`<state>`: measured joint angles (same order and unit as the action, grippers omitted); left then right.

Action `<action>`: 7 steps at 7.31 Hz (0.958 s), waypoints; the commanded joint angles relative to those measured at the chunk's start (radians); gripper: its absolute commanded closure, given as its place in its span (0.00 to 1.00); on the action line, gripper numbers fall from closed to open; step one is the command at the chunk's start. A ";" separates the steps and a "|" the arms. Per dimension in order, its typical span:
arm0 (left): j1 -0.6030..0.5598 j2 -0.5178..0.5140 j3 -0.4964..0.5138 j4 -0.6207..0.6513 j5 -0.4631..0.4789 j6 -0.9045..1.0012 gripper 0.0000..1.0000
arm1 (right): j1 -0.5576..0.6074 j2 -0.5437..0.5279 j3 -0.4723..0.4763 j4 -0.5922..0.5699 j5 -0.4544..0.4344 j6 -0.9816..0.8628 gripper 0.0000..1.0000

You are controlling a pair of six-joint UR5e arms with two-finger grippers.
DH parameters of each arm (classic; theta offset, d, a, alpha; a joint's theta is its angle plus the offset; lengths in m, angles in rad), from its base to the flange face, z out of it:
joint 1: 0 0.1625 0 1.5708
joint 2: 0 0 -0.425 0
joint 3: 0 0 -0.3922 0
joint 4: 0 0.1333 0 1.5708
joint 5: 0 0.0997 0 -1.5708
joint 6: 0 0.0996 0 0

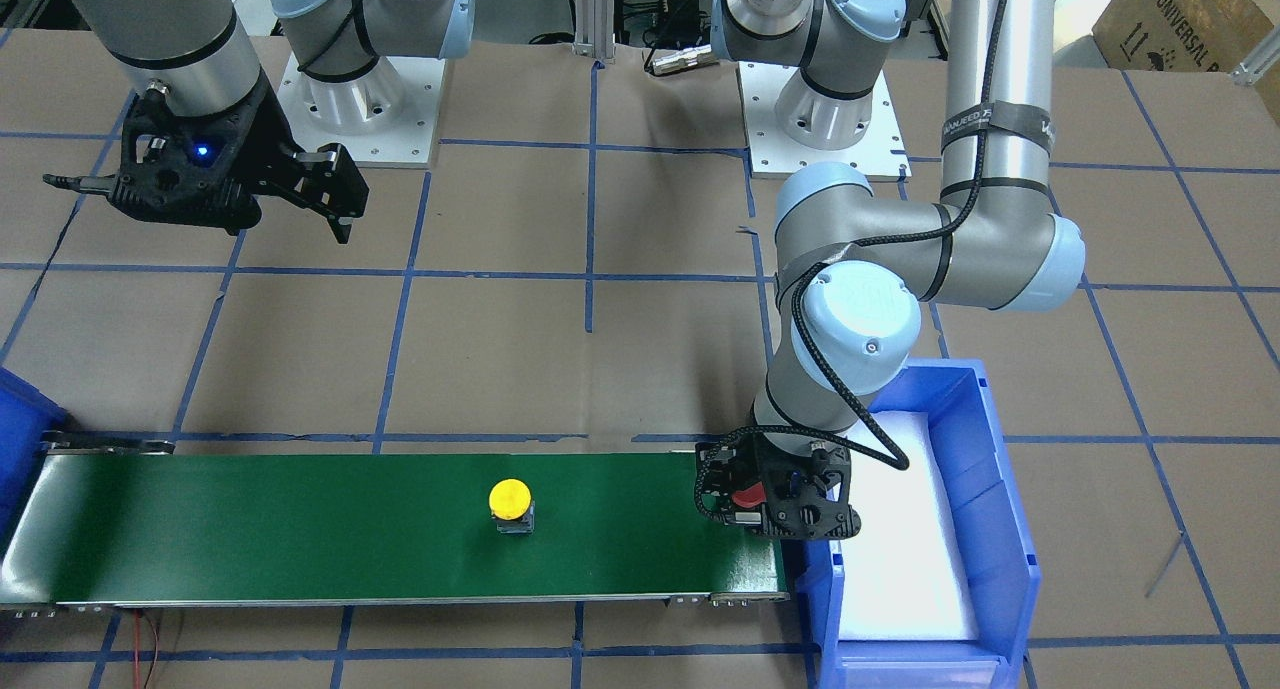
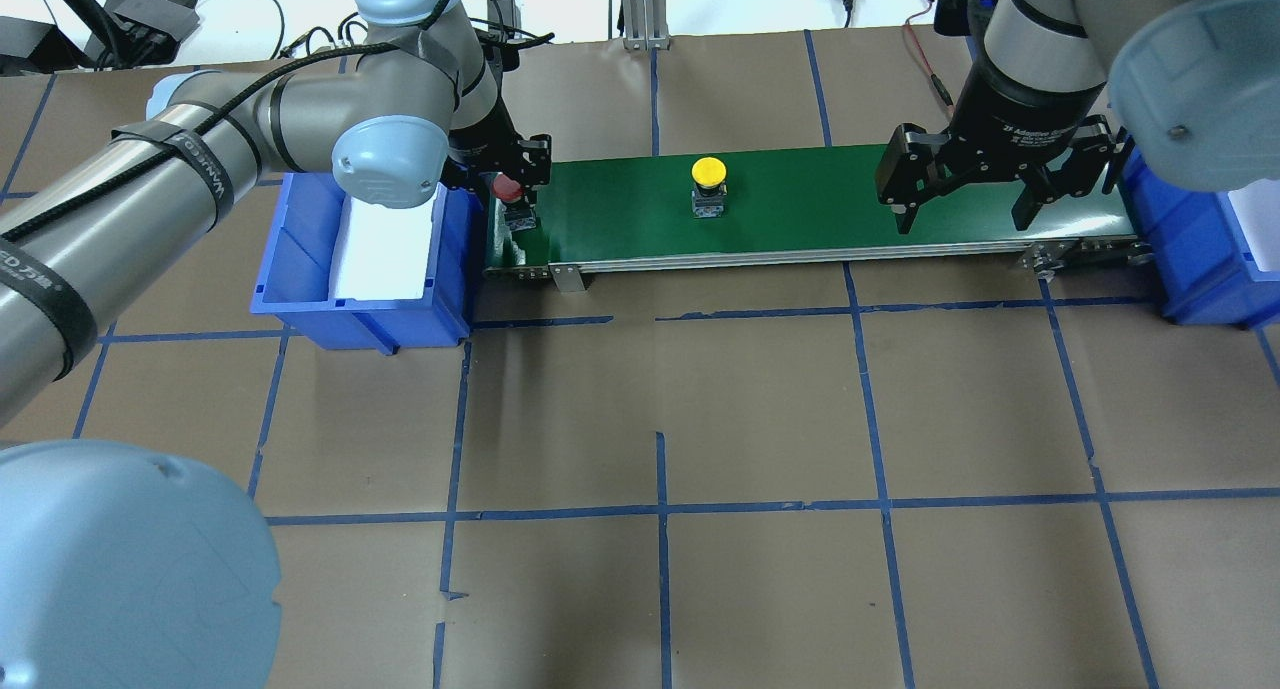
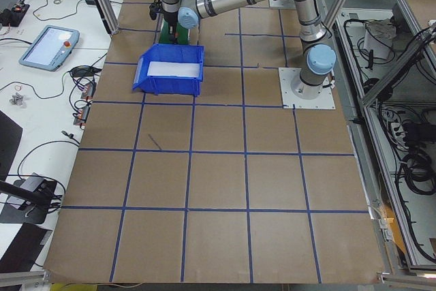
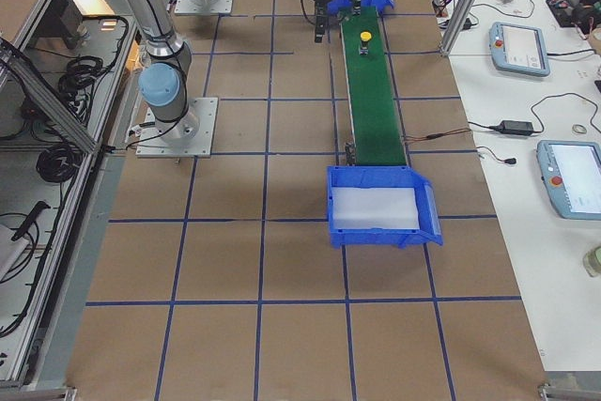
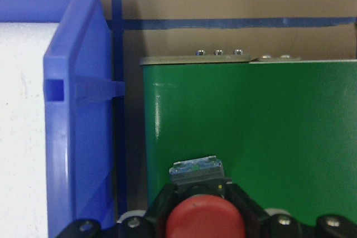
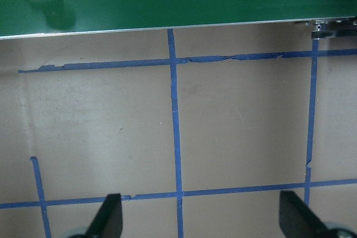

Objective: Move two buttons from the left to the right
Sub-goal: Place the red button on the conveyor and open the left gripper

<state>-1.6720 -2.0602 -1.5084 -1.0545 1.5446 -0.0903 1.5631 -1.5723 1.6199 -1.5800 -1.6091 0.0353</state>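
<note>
Brown paper marked into squares by blue tape covers the table (image 2: 760, 409), and a long green conveyor belt (image 2: 800, 204) lies across its far side between two blue plastic bins.

Only the left wrist view shows the grip closely: the left gripper (image 5: 202, 204) is opening around the red button (image 5: 202, 222), its black fingers (image 5: 162, 207) on either side of the body just above the belt's end, beside the bin (image 5: 83, 110). In the overhead view the same red cap (image 2: 509, 188) is half hidden by the wrist. The right wrist view shows two black fingertips (image 6: 111, 215) set wide apart over bare paper, with the belt's edge above; the right gripper (image 2: 965, 194) hangs open above the paper beside the belt.

Two buttons show: the red one being released, and the yellow button (image 2: 708, 184) standing upright at mid-belt, apart from both grippers. It has a round, domed cap on a squarish black-and-silver body. Two bins show, the left bin (image 2: 360, 269) and the right bin (image 2: 1200, 239), both rigid and lined with white foam.
</note>
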 commanded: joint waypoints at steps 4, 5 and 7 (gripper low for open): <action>0.001 0.306 -0.015 -0.299 0.012 0.009 0.00 | 0.000 0.003 -0.002 -0.002 0.002 0.000 0.00; 0.003 0.395 -0.030 -0.409 0.014 0.009 0.00 | 0.000 0.003 -0.002 -0.002 0.002 0.000 0.00; 0.008 0.506 -0.111 -0.493 0.014 0.004 0.00 | 0.000 0.005 -0.012 0.005 0.011 0.000 0.00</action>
<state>-1.6649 -1.6257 -1.5670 -1.4911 1.5582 -0.0818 1.5631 -1.5689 1.6151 -1.5803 -1.6063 0.0353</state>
